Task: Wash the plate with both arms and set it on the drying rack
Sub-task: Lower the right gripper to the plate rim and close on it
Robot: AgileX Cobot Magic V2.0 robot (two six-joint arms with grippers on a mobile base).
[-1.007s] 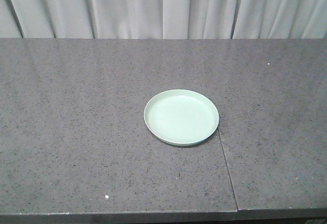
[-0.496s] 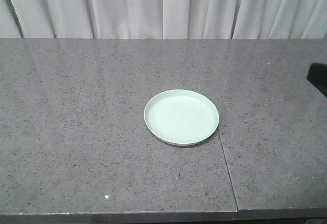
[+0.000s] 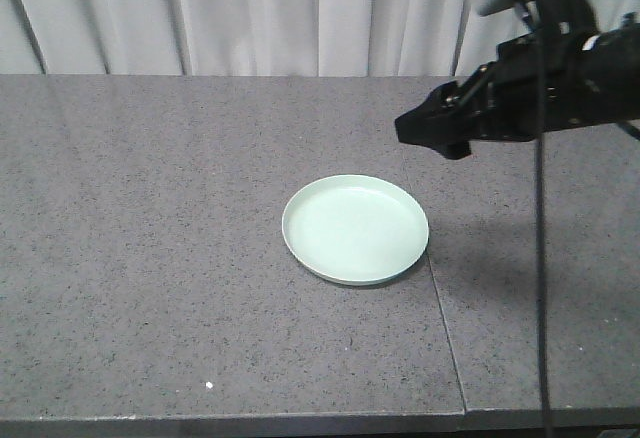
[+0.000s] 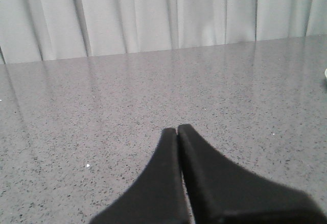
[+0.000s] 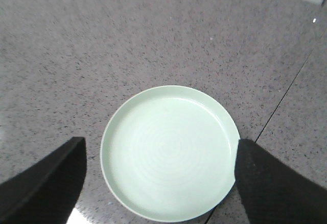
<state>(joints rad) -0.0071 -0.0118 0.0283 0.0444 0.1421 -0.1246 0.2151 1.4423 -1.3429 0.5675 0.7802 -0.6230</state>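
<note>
The main risk is a failed grasp. The round pale mint-green plate (image 5: 170, 151) lies flat, and its low upturned rim gives the fingers little to catch. If they come down on the smooth rim instead of around it, they will likely skid off or push the plate across the grey speckled stone countertop (image 3: 150, 258). A pinch on one side only could tip the plate and let it drop.

The black right gripper (image 5: 159, 144) hangs above the plate with its fingers spread wide, one on each side of it in the wrist view, holding nothing. The black left gripper (image 4: 177, 130) is low over bare countertop, its fingers pressed together and empty. It is well apart from the plate and too far to steady it.

The plate is plain, clean-looking and unchipped, with faint concentric rings in its floor. It sits near the countertop's middle, a little toward the front edge, with its right rim at the thin dark seam (image 3: 447, 338). The drying rack is not in view.
</note>
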